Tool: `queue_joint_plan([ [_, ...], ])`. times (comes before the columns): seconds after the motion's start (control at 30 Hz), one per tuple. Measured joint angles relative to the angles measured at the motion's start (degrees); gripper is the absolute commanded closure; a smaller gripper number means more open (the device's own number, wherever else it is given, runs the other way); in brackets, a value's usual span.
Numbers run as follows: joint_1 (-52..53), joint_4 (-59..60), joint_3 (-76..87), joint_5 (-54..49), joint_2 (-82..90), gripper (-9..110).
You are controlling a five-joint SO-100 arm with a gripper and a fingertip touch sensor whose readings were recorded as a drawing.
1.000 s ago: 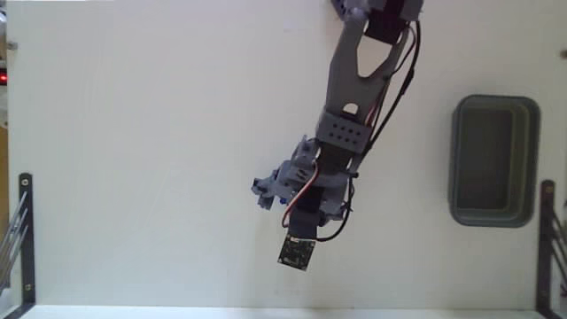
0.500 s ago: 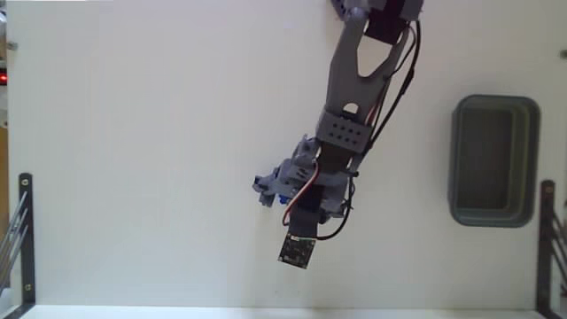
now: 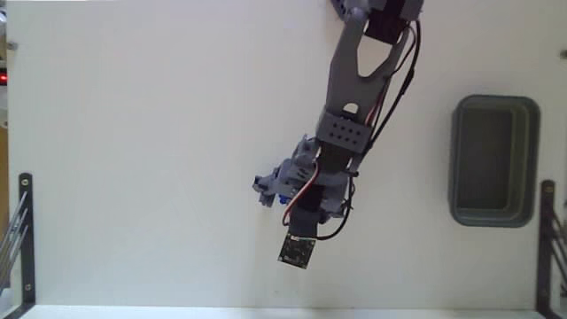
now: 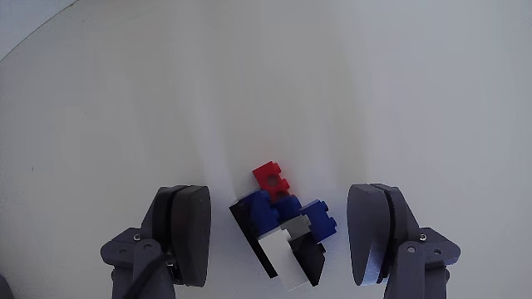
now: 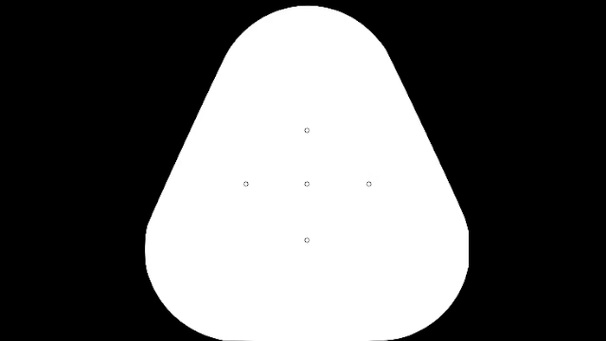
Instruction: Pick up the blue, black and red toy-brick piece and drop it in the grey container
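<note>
Wrist view: toy-brick piece (image 4: 283, 228) sits on the white counter (image 4: 125, 100) between the gripper (image 4: 283, 241) fingers, red brick on top edge, blue middle, white and black below. Gripper spread wide, fingers clear of it. Fixed view: brick probably hidden under the arm (image 3: 354, 97); grey container (image 3: 493, 160) well right. No change from earlier frames.

I saw the toy-brick piece (image 4: 283, 237) in red, blue, white and black against the plain white table (image 4: 266, 83); my gripper (image 4: 283, 235) had dark grey jaws; the grey container (image 3: 493, 213) was a dull grey; the arm (image 3: 359, 66) grey with red and black wires.
</note>
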Motion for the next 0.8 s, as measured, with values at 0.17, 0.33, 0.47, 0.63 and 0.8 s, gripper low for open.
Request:
queue_joint_plan([
  [0.17, 0.0, 0.0, 0.0, 0.0, 0.0, 0],
  [0.33, -0.1, 0.0, 0.0, 0.0, 0.0, 2],
  [0.47, -0.1, 0.0, 0.0, 0.0, 0.0, 3],
  [0.63, -0.1, 0.0, 0.0, 0.0, 0.0, 4],
  [0.8, -0.1, 0.0, 0.0, 0.0, 0.0, 6],
])
